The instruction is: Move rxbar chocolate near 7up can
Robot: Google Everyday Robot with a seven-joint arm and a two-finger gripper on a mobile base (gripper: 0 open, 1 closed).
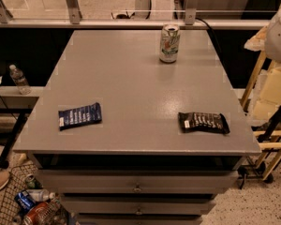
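The rxbar chocolate (pixel 203 122), a flat black wrapper with white lettering, lies near the front right of the grey table top (pixel 131 78). The 7up can (pixel 169 43) stands upright at the back of the table, right of centre, well apart from the bar. My gripper is partly in view. It shows as a white rounded form (pixel 278 29) at the upper right edge, off the table.
A dark blue snack wrapper (pixel 80 116) lies near the front left of the table. Drawers (pixel 136 185) sit below the front edge. A water bottle (pixel 19 79) stands on a ledge at left. A wire basket of cans and bottles (pixel 30 205) sits on the floor at lower left. A wooden frame (pixel 264 102) stands at right.
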